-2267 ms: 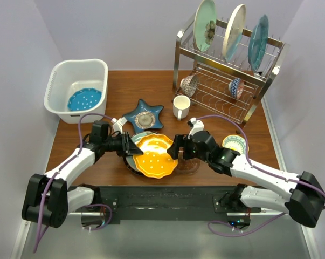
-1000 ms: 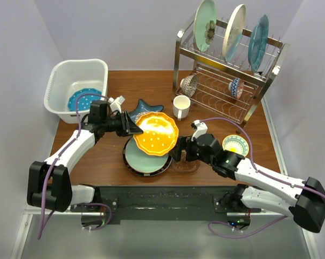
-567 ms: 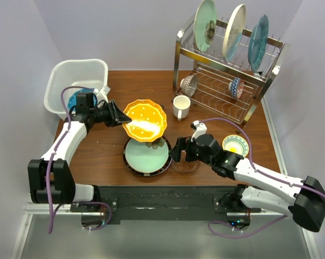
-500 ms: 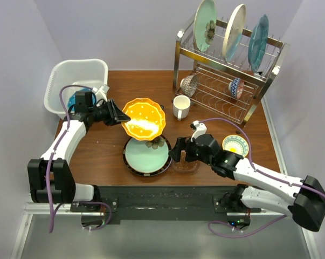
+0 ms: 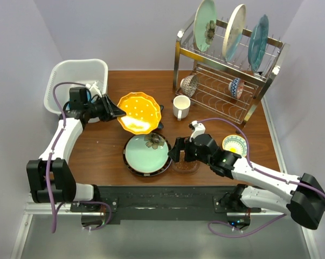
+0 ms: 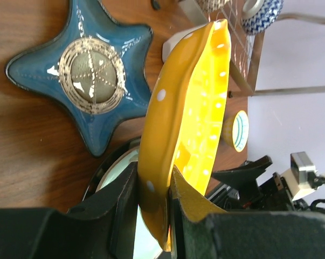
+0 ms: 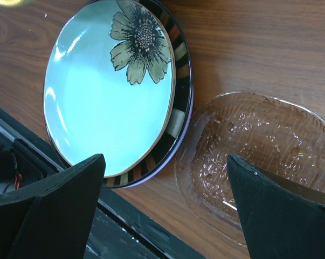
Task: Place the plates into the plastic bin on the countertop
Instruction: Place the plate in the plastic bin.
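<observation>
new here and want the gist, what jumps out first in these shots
The orange scalloped plate with white dots, pinched at its rim by the left gripper, hangs tilted above the wooden countertop, just right of the white plastic bin. A pale green plate with a flower lies face up near the front edge, and a steel wire rack at the back right holds three plates on edge.

Plain pale lilac walls [image 5: 124, 32]

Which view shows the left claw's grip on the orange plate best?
Left wrist view: the left claw pinches the orange plate at its rim, close up. Top external shows the whole plate, small and far; right wrist misses the grip.
</observation>
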Tool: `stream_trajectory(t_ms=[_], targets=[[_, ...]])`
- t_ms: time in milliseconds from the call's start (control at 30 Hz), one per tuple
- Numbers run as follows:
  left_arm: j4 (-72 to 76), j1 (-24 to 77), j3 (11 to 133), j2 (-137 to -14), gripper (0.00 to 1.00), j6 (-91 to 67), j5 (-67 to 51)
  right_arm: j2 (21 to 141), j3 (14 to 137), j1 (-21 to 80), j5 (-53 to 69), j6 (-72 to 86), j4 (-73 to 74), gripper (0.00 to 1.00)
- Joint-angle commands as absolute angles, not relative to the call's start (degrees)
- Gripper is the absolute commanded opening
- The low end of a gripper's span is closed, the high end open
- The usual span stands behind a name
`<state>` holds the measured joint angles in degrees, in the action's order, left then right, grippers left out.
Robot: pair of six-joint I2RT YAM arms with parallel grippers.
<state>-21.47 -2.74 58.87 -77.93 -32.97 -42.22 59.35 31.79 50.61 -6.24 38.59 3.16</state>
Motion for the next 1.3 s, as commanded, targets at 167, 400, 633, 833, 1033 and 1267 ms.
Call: stream_trajectory(t_ms=[167,400,633,833,1033,1267], targets=[[-13.2,-5.8,66.4,-77.6,0.0,-39.1,-46.8,59.9,32.3,50.7,-5.8,38.8,1.0,0.99],[-12.8,-8.9,67.7,-77.7,0.0,-40.2,-44.6,60.6,32.2,50.7,-6.0,38.6,0.5,0.98],[-12.2,-14.9,69.3,-77.8,0.0,-41.7,-46.8,61.8,32.6,50.7,-6.4,38.1,0.5,0.98],[-10.6,-18.6,69.4,-78.2,0.0,-43.2,-47.7,63.4,33.1,50.7,-6.1,38.1,0.3,0.98],[-6.6,-20.7,67.6,-77.6,0.0,-46.8,-45.3,64.1,33.1,50.8,-6.3,37.7,0.3,0.99],[-6.9,-23.1,67.3,-76.3,0.0,-49.1,-36.6,64.7,33.4,50.7,-6.7,37.2,0.2,0.98]])
